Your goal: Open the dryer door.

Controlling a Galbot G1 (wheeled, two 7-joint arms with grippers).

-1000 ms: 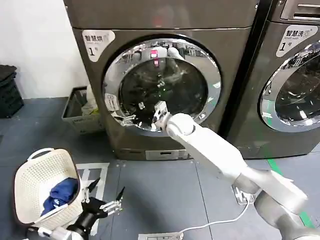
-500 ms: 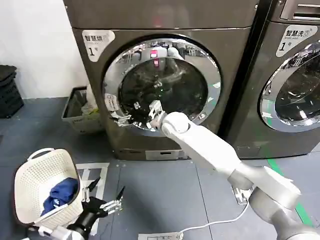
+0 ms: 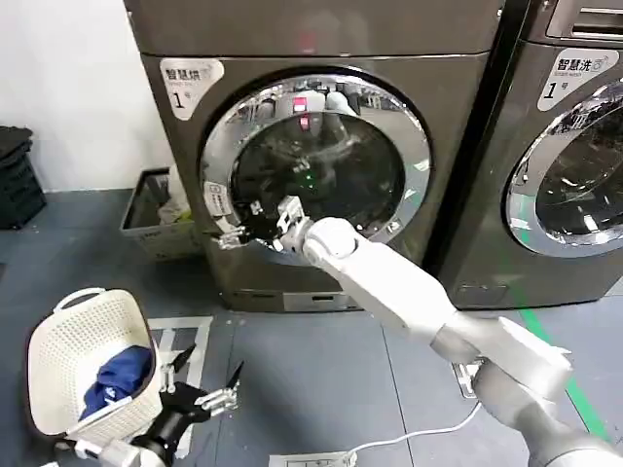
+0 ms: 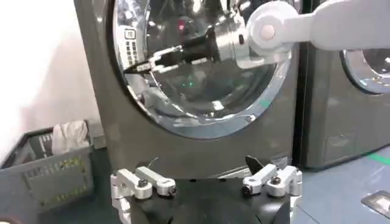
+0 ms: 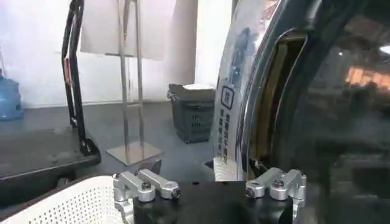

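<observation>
- Far left, down low: the left gripper [image 3: 200,397] hangs near the floor beside the white laundry basket [image 3: 73,355], fingers spread and holding nothing, well apart from the machine.
- Moving right: the dryer door [image 3: 316,165], the round chrome-ringed one on the left machine, looks shut or nearly so, facing the robot.
- At its left rim, the right gripper [image 3: 234,234] is reaching in with fingers parted, tips just beside the chrome ring at the handle recess; contact can't be confirmed.
- The key relation: the door's latch edge lies directly ahead of those fingertips, hinge seemingly on the far right side, so the right arm is plainly the nearer one.
- Likely call: hook that left edge and swing it out toward the robot.
</observation>
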